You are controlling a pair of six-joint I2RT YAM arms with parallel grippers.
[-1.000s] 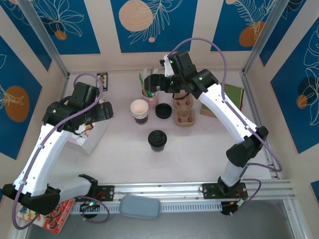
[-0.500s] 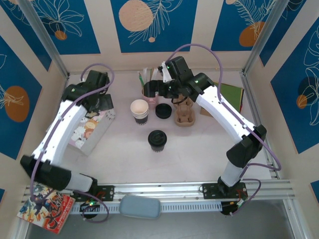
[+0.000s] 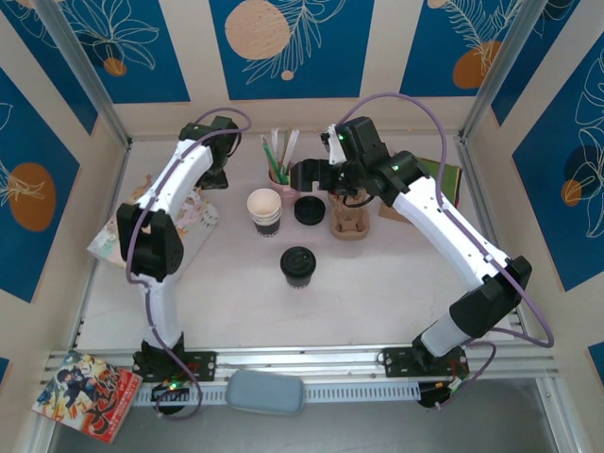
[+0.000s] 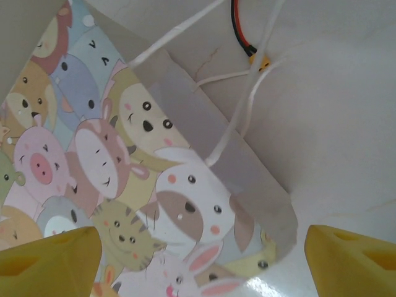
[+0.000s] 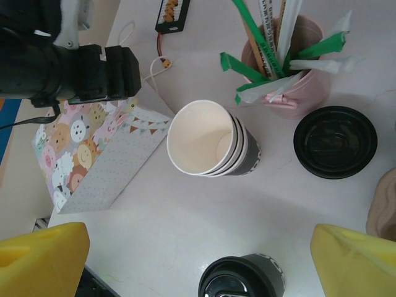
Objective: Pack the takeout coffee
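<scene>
A: Coffee position?
B: The takeout coffee (image 3: pixel 297 267) stands near the middle of the matte white worktop (image 3: pixel 396 283). It is upright, long axis vertical, black lid up.
A: Neighbours?
B: Toward the far edge are a lidless cup stack (image 3: pixel 264 209) and a loose lid (image 3: pixel 310 209). An animal-print bag (image 3: pixel 198 219) lies flat by the left edge.
A: Grippers?
B: The left gripper (image 4: pixel 201 263) is spread wide over the bag, empty. The right gripper (image 5: pixel 198 263) is spread wide above the cups, empty.
A: Room?
B: Beige walls (image 3: pixel 193 57) with blue leaf-print panels.
</scene>
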